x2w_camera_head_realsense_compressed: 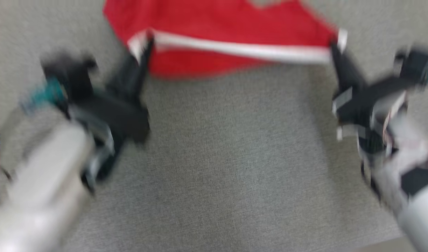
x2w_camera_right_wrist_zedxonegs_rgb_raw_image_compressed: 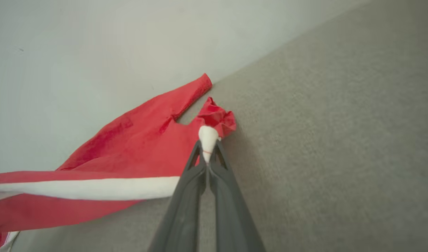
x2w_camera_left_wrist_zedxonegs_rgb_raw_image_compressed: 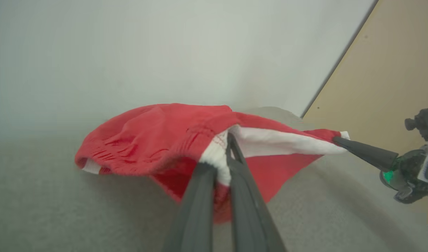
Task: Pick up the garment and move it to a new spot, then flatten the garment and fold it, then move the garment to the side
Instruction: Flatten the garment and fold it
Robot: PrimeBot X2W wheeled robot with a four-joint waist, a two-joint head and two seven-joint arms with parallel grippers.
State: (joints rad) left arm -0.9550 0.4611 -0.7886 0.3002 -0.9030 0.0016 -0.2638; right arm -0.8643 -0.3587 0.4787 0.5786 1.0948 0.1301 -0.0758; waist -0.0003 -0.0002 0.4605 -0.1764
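Both left end effector [x2w_camera_head_realsense_compressed: 148,41] and right end effector [x2w_camera_head_realsense_compressed: 334,45] clamp blurred, cropped garment [x2w_camera_head_realsense_compressed: 217,21].

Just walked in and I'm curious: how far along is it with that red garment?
Done: the garment is grasped. In hand: left pincer and right pincer each shut on an end of its white band, stretching it over the grey surface. Left: it looks rumpled, so flattening, folding and moving aside remain.
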